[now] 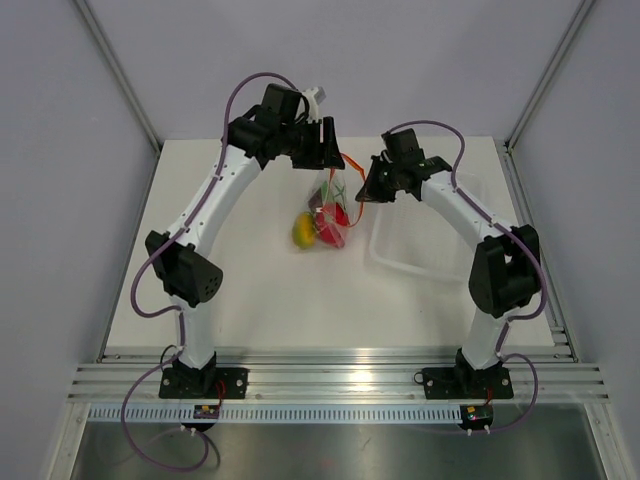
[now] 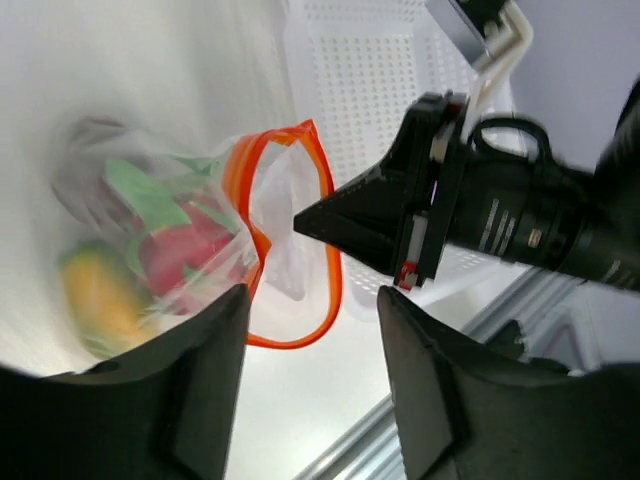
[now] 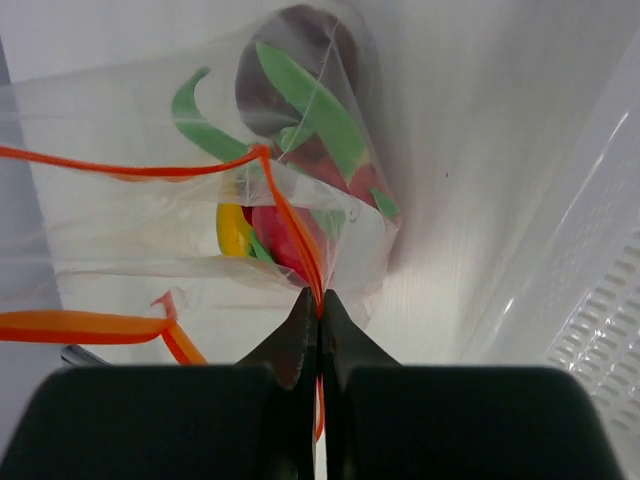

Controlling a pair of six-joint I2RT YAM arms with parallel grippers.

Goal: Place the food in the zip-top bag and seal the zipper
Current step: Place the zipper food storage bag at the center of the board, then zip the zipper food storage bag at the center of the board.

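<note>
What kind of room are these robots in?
Probably a robot test lab: two robot arms bolted to metal rails, a white table boxed by plain walls, and a zip-top bag of toy fruit.

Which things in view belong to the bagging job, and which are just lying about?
Job in hand:
zip-top bag
orange zipper
dark red fruit, pink-red leafy fruit and yellow fruit, all inside the bag
right claw, pinching the zipper

Lying about:
clear plastic tray

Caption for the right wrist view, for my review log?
Right gripper shut on the orange-red zipper strip of a clear floppy plastic bag holding three toy fruits.
</note>
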